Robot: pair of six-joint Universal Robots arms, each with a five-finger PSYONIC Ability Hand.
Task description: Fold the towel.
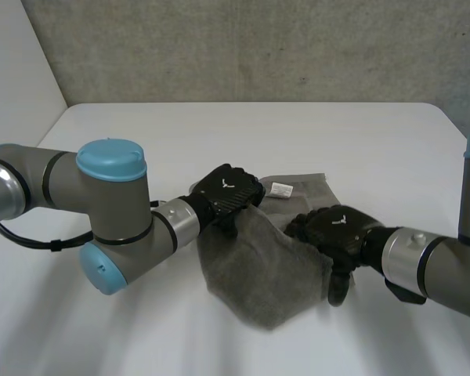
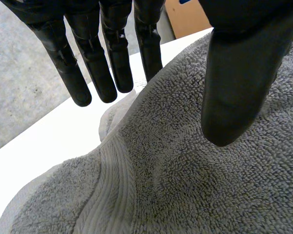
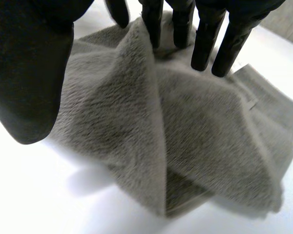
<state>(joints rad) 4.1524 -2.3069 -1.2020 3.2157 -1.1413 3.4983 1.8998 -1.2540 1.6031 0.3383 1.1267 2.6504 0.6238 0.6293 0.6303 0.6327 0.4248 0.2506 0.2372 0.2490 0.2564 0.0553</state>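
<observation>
White table (image 1: 219,133) is carrying a grey towel (image 1: 258,274), which is lying crumpled toward its 6 o'clock side. At the towel's 11 o'clock edge the left hand (image 1: 231,196) is reaching over the cloth with fingers (image 2: 102,73) straight and thumb wide apart, gripping nothing. At the 3 o'clock edge the right hand (image 1: 337,231) is touching a raised fold with straight fingertips (image 3: 205,39), its thumb standing clear.

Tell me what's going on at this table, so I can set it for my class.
A two-armed robot is working on a grey towel on a white table. The towel lies bunched in a hump between the hands, not neatly folded. The left hand rests on its far left part, its straight fingers reaching past the edge. The right hand is at its right side, where a ridge of cloth rises toward it.
</observation>
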